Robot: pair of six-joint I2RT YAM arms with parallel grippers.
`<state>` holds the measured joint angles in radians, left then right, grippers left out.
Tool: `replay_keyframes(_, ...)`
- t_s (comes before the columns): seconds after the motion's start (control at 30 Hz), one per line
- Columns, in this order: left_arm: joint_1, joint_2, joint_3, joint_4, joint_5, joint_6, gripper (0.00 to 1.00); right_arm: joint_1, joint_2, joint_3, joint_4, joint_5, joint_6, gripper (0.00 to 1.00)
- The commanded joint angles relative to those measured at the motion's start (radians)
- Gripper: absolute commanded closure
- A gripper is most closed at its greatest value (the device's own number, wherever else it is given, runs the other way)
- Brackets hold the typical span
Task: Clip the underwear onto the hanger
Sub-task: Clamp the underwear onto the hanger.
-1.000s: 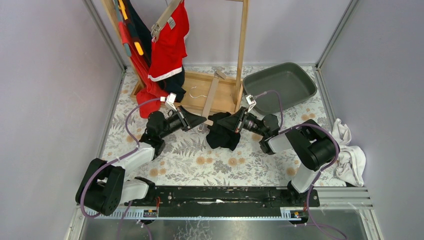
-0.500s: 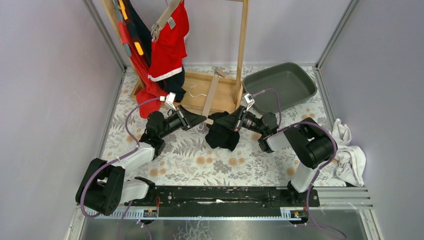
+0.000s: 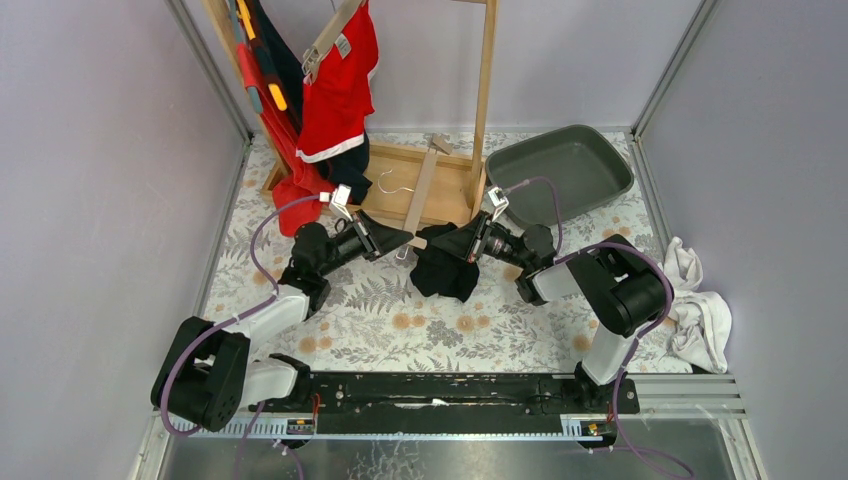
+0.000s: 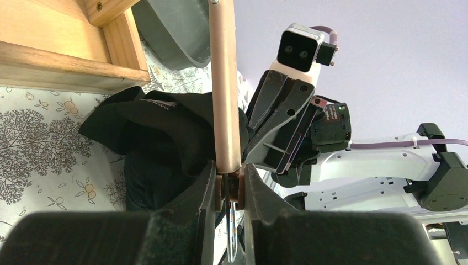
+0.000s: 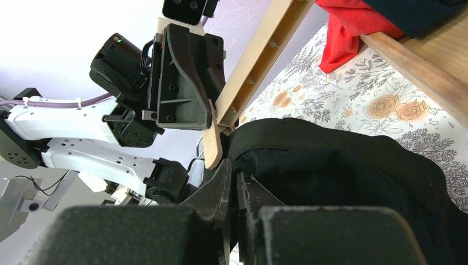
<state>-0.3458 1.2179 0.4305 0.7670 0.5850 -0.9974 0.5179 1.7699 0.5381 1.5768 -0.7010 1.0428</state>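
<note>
While left pincer [image 3: 405, 240] clamps the hanger [image 3: 425, 185] at its near end | right pincer [image 3: 447, 243] pinches the underwear [image 3: 445, 275] waistband, just right of that end | hanger's long axis runs far-to-near

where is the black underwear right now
Top view: the black underwear sits mid-table, just in front of the wooden rack base, its edge pinched by the right tool.

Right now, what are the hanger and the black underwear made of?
The hanger looks like smooth, pale tan wood or maybe plastic; no clear grain shows. The underwear looks like soft, matte black cloth: it folds and slumps.
</note>
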Motion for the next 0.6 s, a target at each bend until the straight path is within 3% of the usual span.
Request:
replay_keyframes(0.0, 0.002, 0.003, 0.013, 0.096, 0.014, -0.009, 1.0, 0.001, -0.003, 0.041, 0.127, -0.012, -0.001, 1.0)
replay_keyframes(0.2, 0.001, 0.013, 0.007, 0.099, 0.017, -0.004, 0.99, 0.001, -0.006, 0.041, 0.127, -0.012, -0.001, 1.0)
replay_keyframes(0.57, 0.0, 0.011, -0.008, 0.097, 0.018, 0.005, 0.69, 0.001, 0.0, 0.019, 0.127, -0.006, -0.001, 1.0)
